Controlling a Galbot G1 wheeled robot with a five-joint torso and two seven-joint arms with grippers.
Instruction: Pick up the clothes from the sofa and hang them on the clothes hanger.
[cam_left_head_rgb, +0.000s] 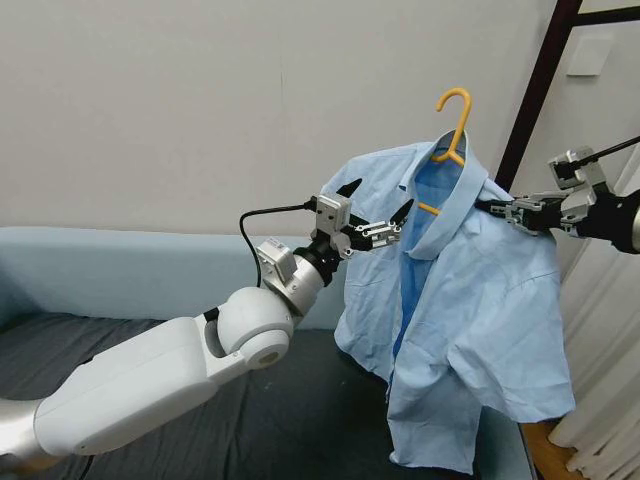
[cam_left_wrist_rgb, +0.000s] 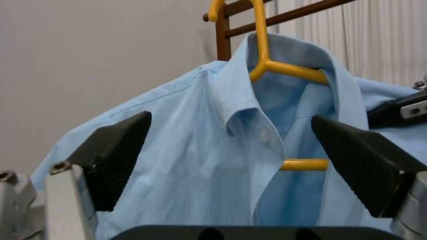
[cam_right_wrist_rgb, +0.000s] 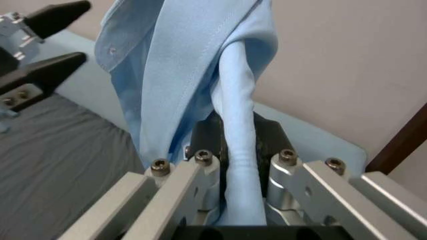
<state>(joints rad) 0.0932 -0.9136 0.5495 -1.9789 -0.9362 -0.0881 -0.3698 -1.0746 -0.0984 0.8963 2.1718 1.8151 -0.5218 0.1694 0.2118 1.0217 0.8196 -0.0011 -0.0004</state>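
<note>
My right claw is clamped on one shoulder of the blue shirt, up in the air on its yellow hanger over the sofa, and my left claw is spread wide beside the collar, so I think the hanger might tip and slip out

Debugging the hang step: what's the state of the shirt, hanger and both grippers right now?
shirt: draped on the hanger, front open, hanging down.
hanger: inside the collar, hook caught on nothing.
left gripper: open, facing the collar.
right gripper: shut on the shirt's shoulder fabric.
</note>
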